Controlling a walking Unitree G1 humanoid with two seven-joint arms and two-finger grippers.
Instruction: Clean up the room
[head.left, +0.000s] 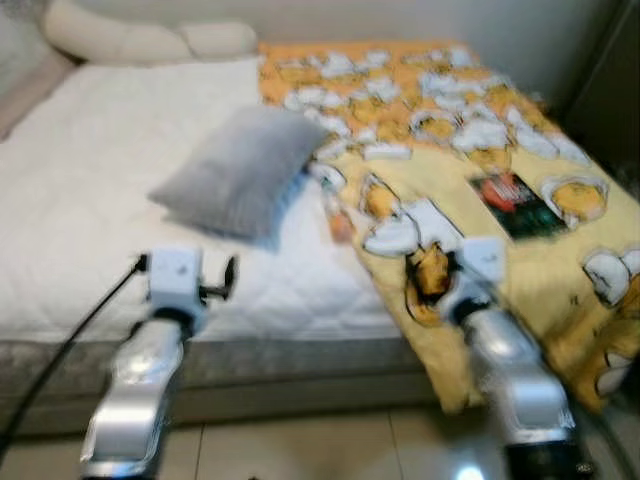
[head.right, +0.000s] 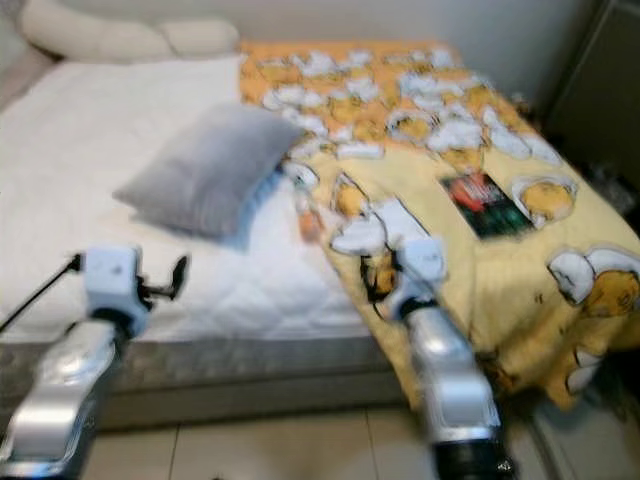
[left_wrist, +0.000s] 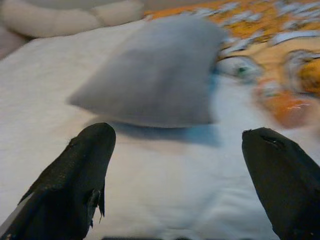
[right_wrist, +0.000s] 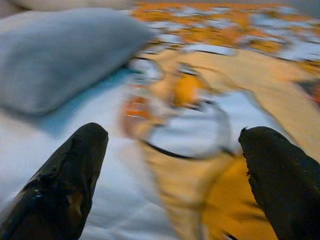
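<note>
Both silver arms are raised forward over the near edge of the bed (head.left: 90, 260). The left gripper (left_wrist: 175, 170) is held above the white mattress, its fingers (left_wrist: 75, 175) spread wide and empty, with the grey pillow (head.left: 240, 170) just beyond. The right gripper (right_wrist: 170, 175) is poised over the left edge of the yellow cartoon blanket (head.left: 540, 270), fingers (right_wrist: 280, 175) likewise parted, nothing held. A dark book (head.left: 512, 205) lies further right on the blanket.

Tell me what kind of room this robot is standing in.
Most likely a bedroom: a bed with a white mattress, a grey pillow lying on it, and a yellow cartoon-print blanket spread over its right side, hanging off the foot edge.
</note>
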